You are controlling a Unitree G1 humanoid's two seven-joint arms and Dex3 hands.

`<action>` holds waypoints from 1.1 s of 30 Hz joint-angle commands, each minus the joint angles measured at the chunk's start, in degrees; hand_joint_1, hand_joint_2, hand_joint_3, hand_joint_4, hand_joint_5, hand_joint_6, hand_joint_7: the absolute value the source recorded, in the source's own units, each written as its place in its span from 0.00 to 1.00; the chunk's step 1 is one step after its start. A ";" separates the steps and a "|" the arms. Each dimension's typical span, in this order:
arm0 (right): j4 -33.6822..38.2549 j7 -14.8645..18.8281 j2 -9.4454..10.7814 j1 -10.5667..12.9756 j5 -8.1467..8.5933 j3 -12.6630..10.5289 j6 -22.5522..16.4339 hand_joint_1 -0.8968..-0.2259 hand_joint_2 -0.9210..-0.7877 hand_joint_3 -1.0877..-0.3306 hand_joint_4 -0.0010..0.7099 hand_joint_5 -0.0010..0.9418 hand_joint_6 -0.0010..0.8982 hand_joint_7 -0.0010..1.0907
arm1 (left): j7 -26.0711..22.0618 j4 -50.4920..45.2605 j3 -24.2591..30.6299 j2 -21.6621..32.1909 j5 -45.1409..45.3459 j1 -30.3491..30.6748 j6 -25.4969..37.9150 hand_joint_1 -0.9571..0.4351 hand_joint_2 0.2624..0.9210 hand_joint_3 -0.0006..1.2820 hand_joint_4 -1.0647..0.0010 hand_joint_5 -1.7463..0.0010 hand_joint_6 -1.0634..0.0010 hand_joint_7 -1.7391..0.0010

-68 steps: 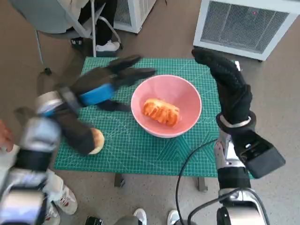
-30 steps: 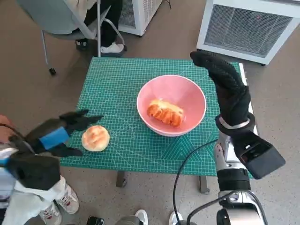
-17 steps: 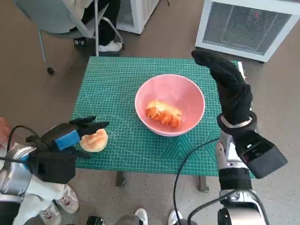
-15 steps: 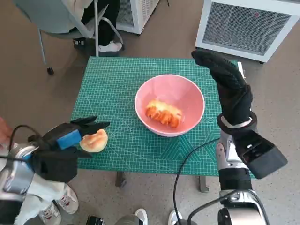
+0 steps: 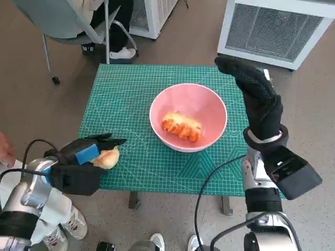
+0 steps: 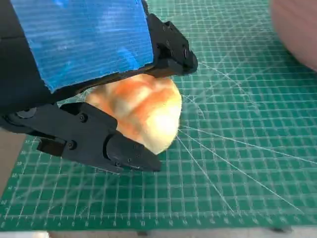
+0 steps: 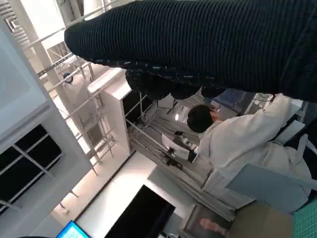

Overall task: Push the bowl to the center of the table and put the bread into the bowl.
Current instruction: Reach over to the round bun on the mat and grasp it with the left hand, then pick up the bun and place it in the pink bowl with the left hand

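The round bread [image 5: 107,157] is being clasped by the left hand [image 5: 84,157] at seven o'clock; a lift toward the bowl [image 5: 188,117] is being called for.

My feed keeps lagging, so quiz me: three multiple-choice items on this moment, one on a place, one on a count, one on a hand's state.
1. Where is the round golden bread roll?
A. in the bowl
B. at the mat's near left edge
C. on the floor

2. How many breads lie in the pink bowl?
A. none
B. one
C. two

3. The blue-taped left hand is:
A. closed round the roll
B. raised, empty
C. pressing the bowl

Answers: 1 B, the roll sits on the green cutting mat. 2 B, one glazed long bread. 3 A, fingers wrap it.
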 commanded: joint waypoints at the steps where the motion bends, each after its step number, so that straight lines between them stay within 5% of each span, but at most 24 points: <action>1: 0.11 0.27 -0.02 1.19 0.21 -0.02 0.85 0.49 0.00 0.41 0.40 0.10 0.00 0.65 | 2.64 -0.43 0.29 0.62 1.23 0.42 -0.87 0.67 1.00 0.14 0.48 0.38 0.53 0.38; 7: 0.07 0.27 -0.02 1.20 0.20 -0.03 0.88 0.49 0.00 0.40 0.40 0.10 0.00 0.65 | 3.31 -0.49 0.14 0.80 1.22 0.48 -1.05 0.69 1.00 0.14 0.48 0.25 0.52 0.28; 11: 0.59 0.46 -0.05 0.94 0.27 -0.06 0.86 0.49 0.00 0.41 0.40 0.10 0.00 0.65 | 5.23 -10.06 6.07 1.45 -3.58 0.64 -1.86 0.69 1.00 0.13 0.49 0.21 0.47 0.33; 22: 1.24 0.97 0.03 0.36 0.74 0.00 1.36 0.49 0.00 0.40 0.40 0.10 0.00 0.65 | 6.16 -22.65 11.20 -1.57 -6.93 -5.34 2.39 0.69 1.00 0.11 0.46 0.28 0.46 0.27; 33: 1.35 1.54 -0.15 0.09 1.18 -0.18 1.55 0.47 0.00 0.40 0.39 0.10 0.00 0.66 | 9.49 -22.93 5.35 -9.60 -2.01 -17.43 3.30 0.69 1.00 0.10 0.44 0.30 0.45 0.28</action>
